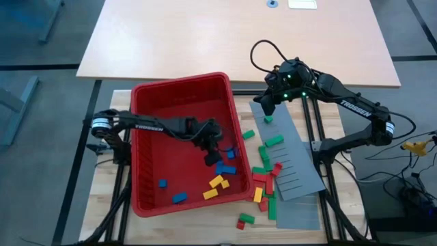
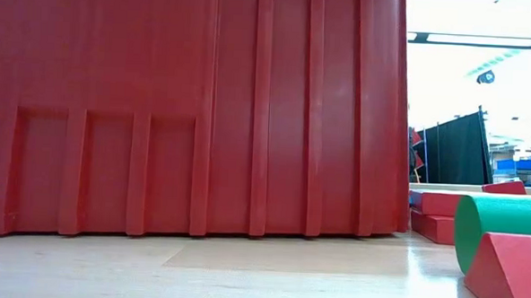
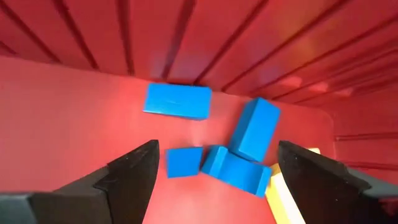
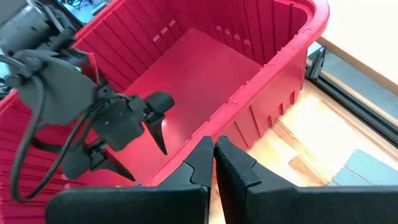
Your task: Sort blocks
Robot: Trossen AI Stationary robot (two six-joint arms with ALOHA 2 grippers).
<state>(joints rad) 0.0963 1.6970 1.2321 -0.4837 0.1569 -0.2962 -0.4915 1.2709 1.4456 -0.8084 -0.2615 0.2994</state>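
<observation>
My left gripper (image 1: pixel 213 149) reaches into the red bin (image 1: pixel 147 137) and hovers open over its floor near the right wall. Several blue blocks (image 3: pixel 233 168) lie on the floor between its spread fingers, and it touches none of them. More blue blocks (image 1: pixel 179 198) and yellow blocks (image 1: pixel 218 183) lie in the bin's near part. My right gripper (image 4: pixel 213 163) is shut with nothing in it. It hangs over the far end of the grey slotted panel (image 1: pixel 300 171), just outside the bin's right rim. A green block (image 1: pixel 268 119) lies on the panel below it.
Red, green and yellow blocks (image 1: pixel 266 174) lie scattered on and beside the grey panel, right of the bin. Two more (image 1: pixel 244 221) sit near the table's front edge. In the low view the bin wall (image 2: pixel 195 110) fills most of the picture, with green and red blocks (image 2: pixel 504 231) at its right.
</observation>
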